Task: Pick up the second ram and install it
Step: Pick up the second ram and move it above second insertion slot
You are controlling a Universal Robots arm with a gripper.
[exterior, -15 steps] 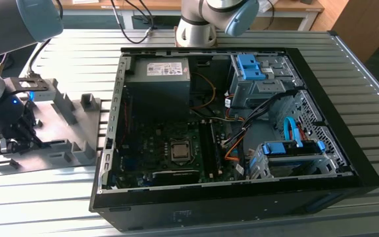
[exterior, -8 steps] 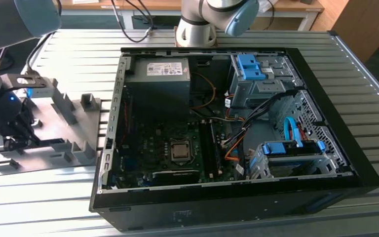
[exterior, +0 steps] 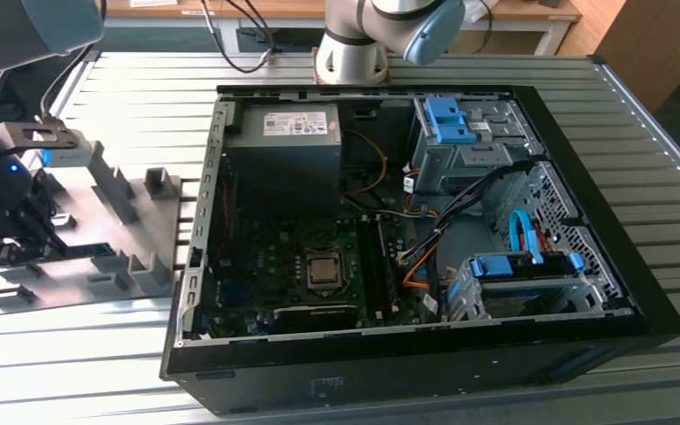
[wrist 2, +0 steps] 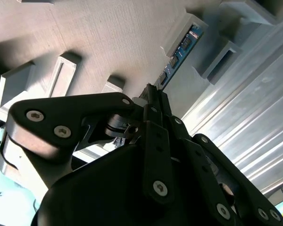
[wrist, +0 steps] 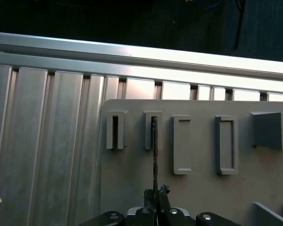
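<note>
Slatted metal bench (exterior: 623, 106) carries everything. Open computer case (exterior: 659, 310) lies on it, motherboard (exterior: 263, 261) facing up. Grey holder plate (exterior: 81, 190) beside case, on exterior view's left. Hand (wrist: 155, 203) low over plate, fingers pinching middle of second ram (wrist: 154, 160). Ram stands on edge, far end seated in slotted holder block (wrist: 147, 132).
</note>
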